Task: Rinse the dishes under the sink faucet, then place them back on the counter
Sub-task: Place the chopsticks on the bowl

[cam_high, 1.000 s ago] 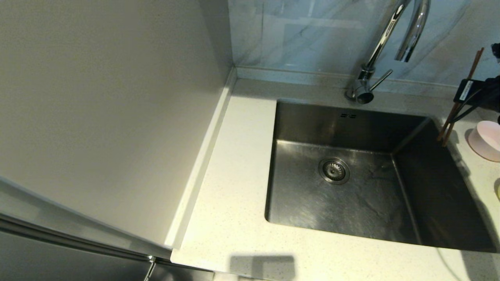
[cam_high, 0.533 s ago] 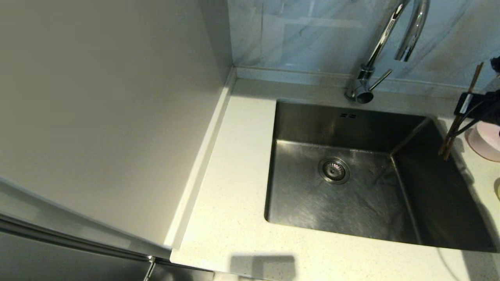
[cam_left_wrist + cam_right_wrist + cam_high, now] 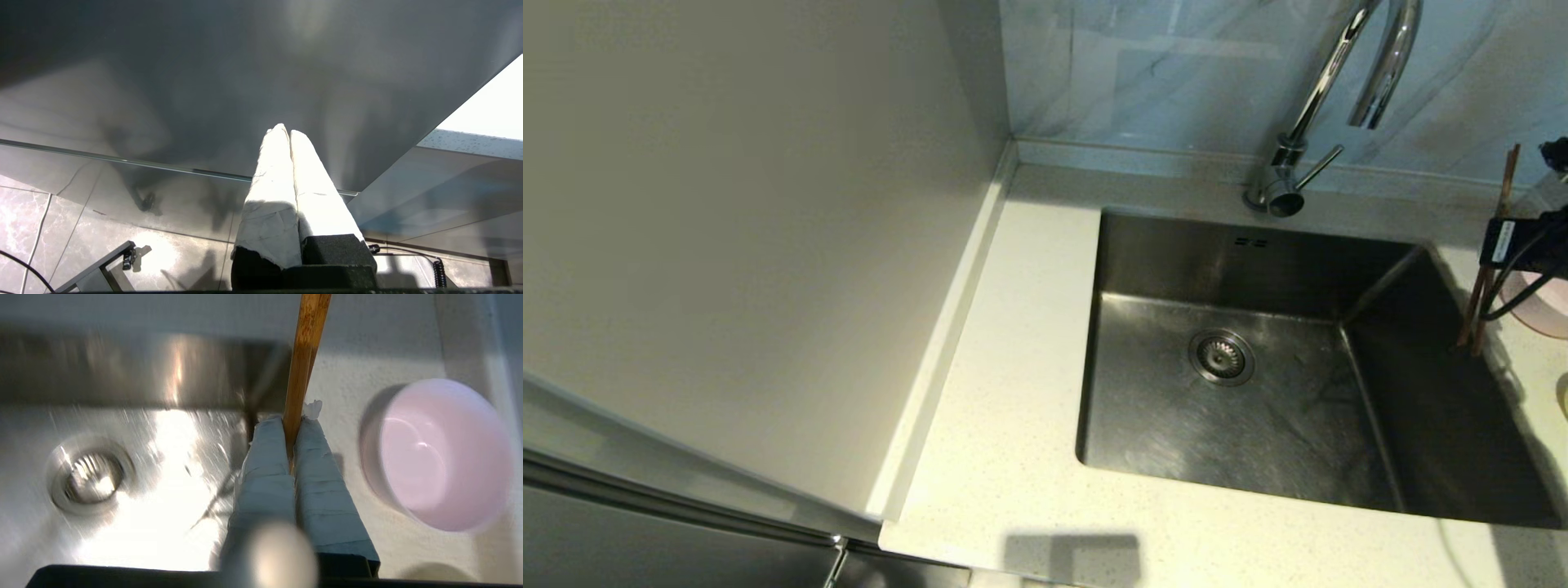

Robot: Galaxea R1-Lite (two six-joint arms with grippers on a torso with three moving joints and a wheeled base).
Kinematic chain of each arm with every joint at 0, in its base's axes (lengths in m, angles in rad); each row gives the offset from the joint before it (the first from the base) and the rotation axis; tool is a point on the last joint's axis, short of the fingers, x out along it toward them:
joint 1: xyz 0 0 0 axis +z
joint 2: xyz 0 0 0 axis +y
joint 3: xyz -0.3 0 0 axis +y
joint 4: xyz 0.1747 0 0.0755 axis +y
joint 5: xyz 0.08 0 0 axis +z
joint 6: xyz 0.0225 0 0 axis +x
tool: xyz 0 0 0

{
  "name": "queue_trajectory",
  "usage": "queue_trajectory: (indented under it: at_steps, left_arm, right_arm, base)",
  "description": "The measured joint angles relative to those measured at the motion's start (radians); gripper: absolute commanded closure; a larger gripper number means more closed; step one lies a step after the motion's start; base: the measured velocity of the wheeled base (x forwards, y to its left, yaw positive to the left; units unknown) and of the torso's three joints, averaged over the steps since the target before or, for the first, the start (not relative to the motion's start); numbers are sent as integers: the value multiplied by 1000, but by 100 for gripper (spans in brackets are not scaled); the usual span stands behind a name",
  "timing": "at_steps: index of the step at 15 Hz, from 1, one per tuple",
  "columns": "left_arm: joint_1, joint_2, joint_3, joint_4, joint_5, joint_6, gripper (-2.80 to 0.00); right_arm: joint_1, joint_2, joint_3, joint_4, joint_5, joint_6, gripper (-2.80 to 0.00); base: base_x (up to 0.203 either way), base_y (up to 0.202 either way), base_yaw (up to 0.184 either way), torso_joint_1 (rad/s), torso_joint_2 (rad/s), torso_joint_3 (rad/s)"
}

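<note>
My right gripper (image 3: pixel 292 420) is shut on the pair of brown chopsticks (image 3: pixel 304 355). In the head view they (image 3: pixel 1474 314) hang nearly upright over the right edge of the steel sink (image 3: pixel 1160 416), with the gripper (image 3: pixel 1515 243) at the frame's right border. The pale pink bowl (image 3: pixel 437 453) stands empty on the counter just right of the gripper, half hidden behind it in the head view (image 3: pixel 1547 317). A sliver of the yellow-green bowl (image 3: pixel 1563 396) shows at the right border. The chrome faucet (image 3: pixel 1339 77) rises behind the sink, with no water visible. My left gripper (image 3: pixel 284 132) is shut on nothing, parked below the counter.
The off-white speckled counter (image 3: pixel 1013 367) wraps the sink's left and front sides. A plain grey wall panel (image 3: pixel 752 245) stands to the left. The faucet's side lever (image 3: pixel 1319 166) points right. The drain strainer (image 3: pixel 1221 357) sits in the sink floor.
My right gripper has moved down and slightly right with the chopsticks. They now stand more upright, lower tips nearer the sink's right edge. The left arm has not moved.
</note>
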Motion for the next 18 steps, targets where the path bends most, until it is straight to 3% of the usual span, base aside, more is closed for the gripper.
queue_trajectory:
  at_steps: [2,4,6,9,11,15,18]
  left_arm:
    - [0,0,0,0,0,0,0]
    - [0,0,0,0,0,0,0]
    - [0,0,0,0,0,1,0]
    - [0,0,0,0,0,0,0]
    - [0,0,0,0,0,0,0]
    - [0,0,0,0,0,0,0]
    - [0,0,0,0,0,0,0]
  right_arm:
    - [-41,-27,-54,97,69,-153,0]
    - [-103,-57,-125,236,119,-382,0]
    - [-156,-83,-154,354,121,-596,0]
    - [-212,-99,-169,396,91,-787,0]
    - [-238,-100,-190,426,87,-847,0]
    - [-246,-82,-226,480,20,-848,0]
    - [-227,-62,-233,489,-125,-759,0]
  base:
    - [0,0,0,0,0,0]
    - [0,0,0,0,0,0]
    - [0,0,0,0,0,0]
    - [0,0,0,0,0,0]
    - [0,0,0,0,0,0]
    - [0,0,0,0,0,0]
    - [0,0,0,0,0,0]
